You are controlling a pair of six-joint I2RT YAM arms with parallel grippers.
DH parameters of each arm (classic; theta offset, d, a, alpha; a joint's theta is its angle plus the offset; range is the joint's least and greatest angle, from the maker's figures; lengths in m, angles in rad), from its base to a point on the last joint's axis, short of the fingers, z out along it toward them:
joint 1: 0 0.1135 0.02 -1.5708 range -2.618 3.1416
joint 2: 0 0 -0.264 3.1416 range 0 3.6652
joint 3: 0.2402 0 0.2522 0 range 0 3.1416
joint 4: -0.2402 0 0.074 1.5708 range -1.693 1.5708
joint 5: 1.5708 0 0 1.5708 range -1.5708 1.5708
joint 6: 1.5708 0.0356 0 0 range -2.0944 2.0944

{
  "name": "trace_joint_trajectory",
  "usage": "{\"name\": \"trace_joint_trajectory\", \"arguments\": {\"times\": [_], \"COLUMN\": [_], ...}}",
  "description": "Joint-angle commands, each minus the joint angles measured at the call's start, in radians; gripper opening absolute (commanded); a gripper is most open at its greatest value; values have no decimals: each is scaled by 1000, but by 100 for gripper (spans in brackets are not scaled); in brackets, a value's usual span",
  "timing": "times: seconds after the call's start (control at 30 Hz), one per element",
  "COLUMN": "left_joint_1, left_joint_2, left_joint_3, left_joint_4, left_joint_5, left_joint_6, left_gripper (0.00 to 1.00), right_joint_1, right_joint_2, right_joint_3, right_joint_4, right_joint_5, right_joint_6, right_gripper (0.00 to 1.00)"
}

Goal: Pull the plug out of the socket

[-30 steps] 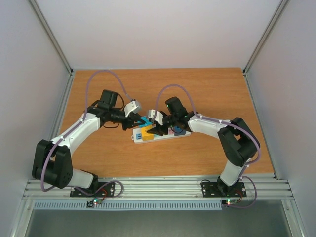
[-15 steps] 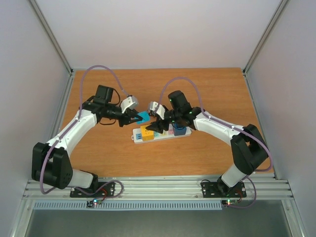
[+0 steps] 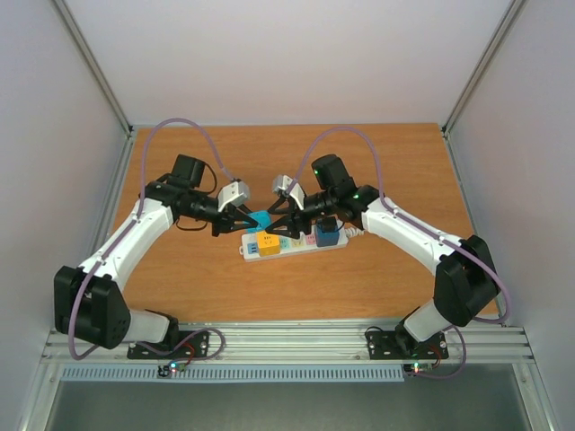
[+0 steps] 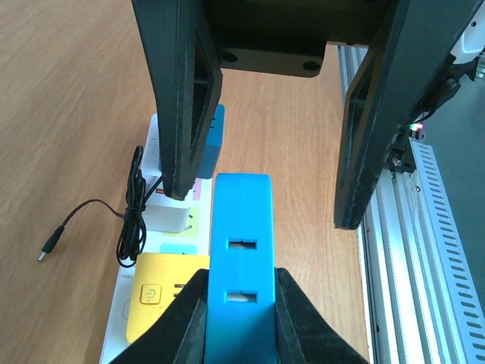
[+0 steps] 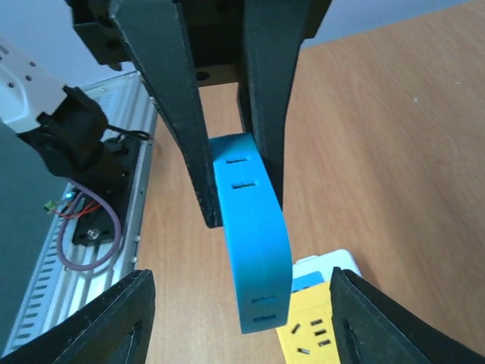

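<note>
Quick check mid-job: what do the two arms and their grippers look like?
The left arm and right arm have white shells, black joints and bases, each with a looping purple cable. The left gripper and right gripper are black with long tapered fingers.

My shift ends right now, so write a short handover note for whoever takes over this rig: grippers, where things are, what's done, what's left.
Left gripper: shut on the blue plug, holding it in the air above the power strip.
Right gripper: open, fingers either side of the plug's free end, not gripping.
Power strip: flat on the table, with a yellow block and a dark blue block on it.
Done: plug looks clear of the strip.
Left: probably set the plug down and back off.
</note>
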Motion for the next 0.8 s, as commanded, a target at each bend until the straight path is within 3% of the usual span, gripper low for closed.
{"name": "trace_joint_trajectory", "arguments": {"times": [0.0, 0.13, 0.47, 0.77], "left_joint_1": [1, 0, -16, -19], "left_joint_2": [-39, -44, -28, -9], "left_joint_3": [6, 1, 0, 21], "left_joint_4": [-21, -21, -58, -96], "left_joint_5": [59, 64, 107, 101], "left_joint_6": [42, 39, 68, 105], "left_gripper": [2, 2, 2, 2], "right_joint_1": [0, 1, 31, 33], "right_joint_2": [-14, -8, 2, 2], "right_joint_3": [40, 45, 47, 48], "right_joint_4": [-58, -51, -32, -23], "right_joint_5": [-92, -97, -72, -58], "right_joint_6": [82, 101, 104, 127], "right_gripper": [62, 51, 45, 20]}}
